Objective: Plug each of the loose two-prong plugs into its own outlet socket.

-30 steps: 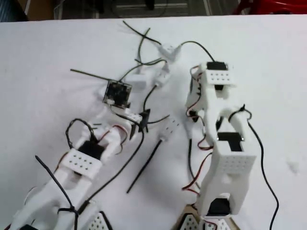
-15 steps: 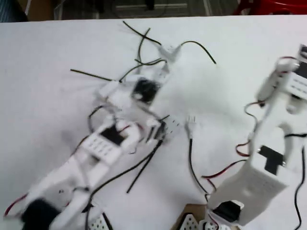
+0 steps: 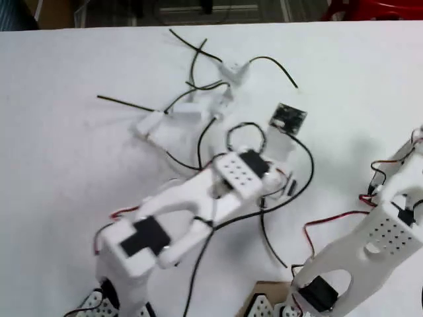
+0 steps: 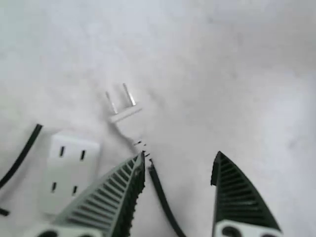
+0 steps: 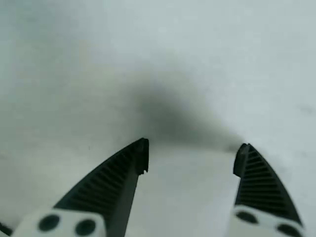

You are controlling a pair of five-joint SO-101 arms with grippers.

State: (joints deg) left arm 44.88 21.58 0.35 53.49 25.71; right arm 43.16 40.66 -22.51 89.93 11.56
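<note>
Hovering low over the counter (image 4: 237,59), left pincer (image 4: 180,157) is spread apart, empty, black cord (image 4: 160,197) running between. Just ahead lies the loose plug (image 4: 123,106), prongs pointing away; white outlet socket (image 4: 69,170) beside it, not joined. Right pincer (image 5: 192,148) also apart, holding nothing. Step looks like plug pickup; next needs clamping the plug body, then lining prongs with slots.

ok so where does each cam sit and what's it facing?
High: fixed above the table, looking down; left arm mid-table, right arm at the side.
Left wrist: on the left arm, facing plug and socket past the open left gripper.
Right wrist: on the right arm, facing the table past the open right gripper.
Shared: high and left wrist both show the plug's cable.
</note>
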